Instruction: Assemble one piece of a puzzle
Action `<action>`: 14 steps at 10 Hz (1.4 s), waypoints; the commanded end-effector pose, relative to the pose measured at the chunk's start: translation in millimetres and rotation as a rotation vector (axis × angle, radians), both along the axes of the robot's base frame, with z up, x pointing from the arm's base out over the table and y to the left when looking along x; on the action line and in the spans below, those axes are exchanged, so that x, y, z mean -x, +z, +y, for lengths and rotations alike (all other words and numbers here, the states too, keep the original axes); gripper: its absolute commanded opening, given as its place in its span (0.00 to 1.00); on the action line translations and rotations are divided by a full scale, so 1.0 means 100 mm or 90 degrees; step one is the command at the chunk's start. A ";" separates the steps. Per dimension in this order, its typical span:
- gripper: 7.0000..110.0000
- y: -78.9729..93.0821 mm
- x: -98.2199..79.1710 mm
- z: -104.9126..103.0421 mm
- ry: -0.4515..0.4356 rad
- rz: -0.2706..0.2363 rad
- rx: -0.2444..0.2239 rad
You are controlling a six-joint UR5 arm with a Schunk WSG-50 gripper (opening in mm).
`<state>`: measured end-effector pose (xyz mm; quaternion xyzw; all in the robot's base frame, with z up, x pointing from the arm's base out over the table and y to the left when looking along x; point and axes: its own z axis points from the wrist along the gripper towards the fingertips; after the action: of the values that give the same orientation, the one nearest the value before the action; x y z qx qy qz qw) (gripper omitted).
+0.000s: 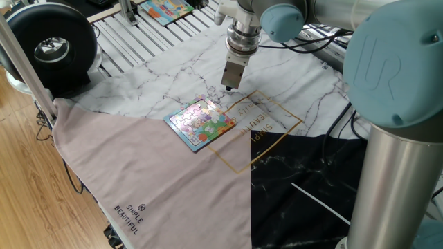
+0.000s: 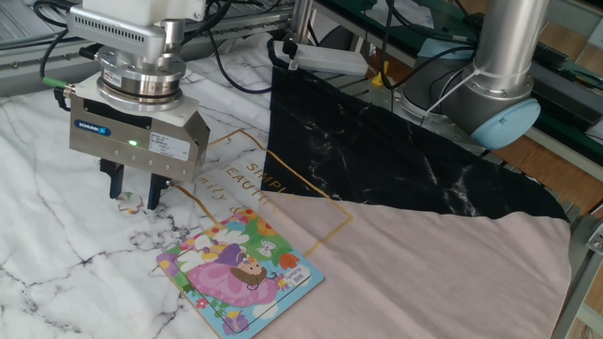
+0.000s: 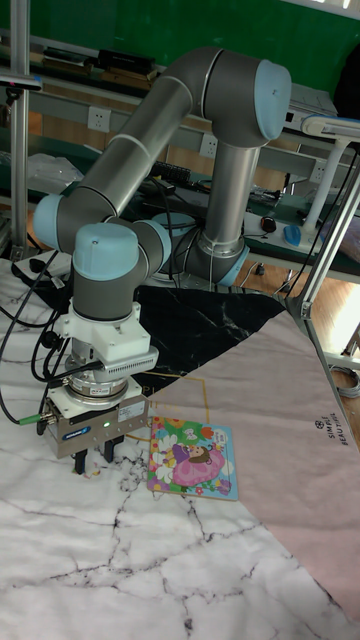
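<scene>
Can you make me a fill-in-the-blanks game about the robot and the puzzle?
1. The puzzle has a rim coloured ____.
2. The piece lies on the cloth with the ____ pattern.
3. The gripper is right above the ____.
4. The gold letters lie between the puzzle and the ____ cloth.

Missing words: blue; marble; piece; black

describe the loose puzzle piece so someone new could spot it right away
Find the gripper over the white marbled cloth, up-left of the puzzle. The piece lies on the cloth between the fingers: tiny, pale and knobby, unlike the big, colourful, blue-rimmed board.
</scene>
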<state>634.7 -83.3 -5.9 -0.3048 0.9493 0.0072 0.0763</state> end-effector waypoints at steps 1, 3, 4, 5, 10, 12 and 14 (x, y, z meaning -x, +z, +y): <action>0.36 0.01 -0.03 -0.05 -0.002 -0.006 0.008; 0.36 0.01 -0.04 -0.07 0.000 -0.009 0.013; 0.36 0.01 -0.04 -0.07 0.000 -0.009 0.013; 0.36 0.01 -0.04 -0.06 0.000 -0.009 0.012; 0.36 0.01 -0.06 -0.08 0.001 -0.013 0.015; 0.36 0.02 -0.08 -0.08 0.001 -0.020 0.017; 0.36 0.01 -0.09 -0.09 0.001 -0.021 0.019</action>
<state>640.9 -91.6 -5.7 -0.3110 0.9467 -0.0129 0.0823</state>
